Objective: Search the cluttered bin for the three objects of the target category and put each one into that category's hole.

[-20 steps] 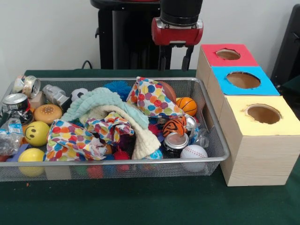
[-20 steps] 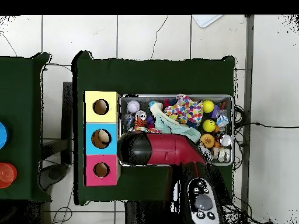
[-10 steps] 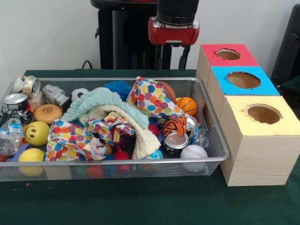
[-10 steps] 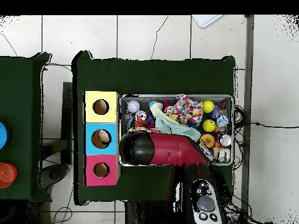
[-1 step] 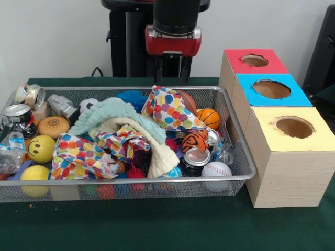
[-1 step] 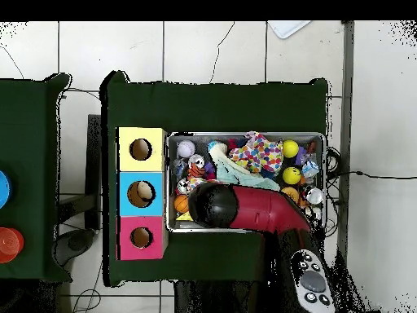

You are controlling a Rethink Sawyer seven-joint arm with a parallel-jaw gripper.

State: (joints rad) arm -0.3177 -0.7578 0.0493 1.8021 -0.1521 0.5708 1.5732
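A dark green cloth covers the table [image 5: 157, 230], and on it sits a wire mesh bin [image 5: 131, 187] with a row of three wooden boxes just beside its right end. Nearest is the yellow-topped box [image 5: 293, 157], then the blue-topped box [image 5: 269, 91], then the red-topped box [image 5: 252, 61], each with a round hole in its lid. At the bin's front lie a baseball [image 5: 215, 170], a yellow ball [image 5: 34, 174] and a smiley ball [image 5: 41, 148]; mid-bin are polka-dot cloths [image 5: 84, 157], a pale towel [image 5: 131, 125], a crushed can [image 5: 196, 157] and a tiger-striped ball [image 5: 194, 140] (partly buried). Further back rest a small basketball [image 5: 208, 117], a soccer ball [image 5: 88, 104] and a blue spiky ball [image 5: 131, 97]. Above the far rim hangs the gripper [image 5: 171, 70], its fingers apart and empty.
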